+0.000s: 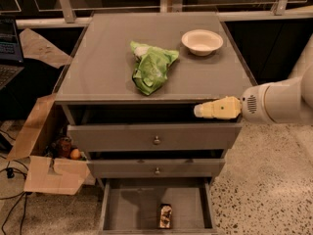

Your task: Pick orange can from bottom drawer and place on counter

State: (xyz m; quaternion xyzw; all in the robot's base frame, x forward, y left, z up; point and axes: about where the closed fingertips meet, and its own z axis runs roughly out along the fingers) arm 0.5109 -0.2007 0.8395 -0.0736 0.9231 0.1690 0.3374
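The orange can (165, 215) lies on its side near the front of the open bottom drawer (132, 207), right of the drawer's middle. The grey counter (102, 67) is the cabinet top above it. My gripper (204, 110), pale yellow on a white arm, hovers level with the counter's front right edge, in front of the top drawer gap. It is far above the can and holds nothing that I can see.
A green bag (150, 67) lies mid-counter and a white bowl (202, 41) stands at the back right. The two upper drawers (156, 140) are pulled out slightly. An open cardboard box (46, 168) sits on the floor to the left, with a laptop (10, 53) beyond.
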